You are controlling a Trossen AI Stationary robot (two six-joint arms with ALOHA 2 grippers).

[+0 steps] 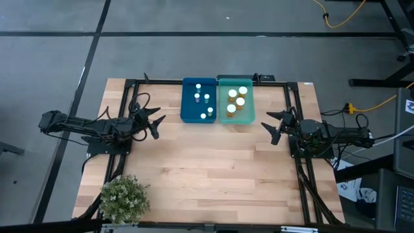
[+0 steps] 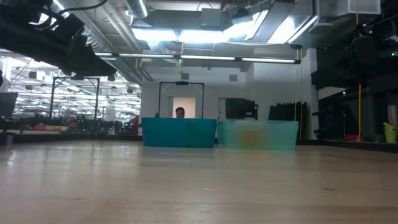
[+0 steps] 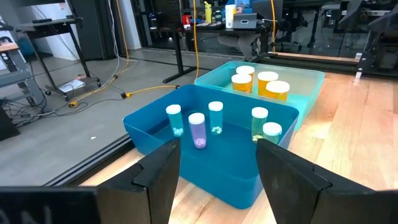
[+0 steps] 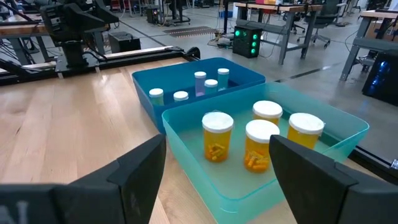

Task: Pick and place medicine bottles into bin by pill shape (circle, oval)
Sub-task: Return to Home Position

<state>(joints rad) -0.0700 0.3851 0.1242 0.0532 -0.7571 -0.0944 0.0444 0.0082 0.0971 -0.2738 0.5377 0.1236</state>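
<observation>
At the table's far middle stand two bins side by side: a blue bin (image 1: 198, 100) and a pale teal bin (image 1: 236, 101). Several slim medicine bottles (image 3: 196, 129) with white caps stand upright in the blue bin. Several wider amber medicine bottles (image 4: 217, 135) stand upright in the teal bin. My left gripper (image 1: 154, 123) waits open at the table's left side, left of the blue bin. My right gripper (image 1: 273, 124) waits open at the right side, right of the teal bin. Both are empty.
A small potted plant (image 1: 123, 198) stands at the table's near left corner. Bare wooden tabletop (image 1: 213, 168) lies between and in front of the arms. A black frame runs along the table's edges.
</observation>
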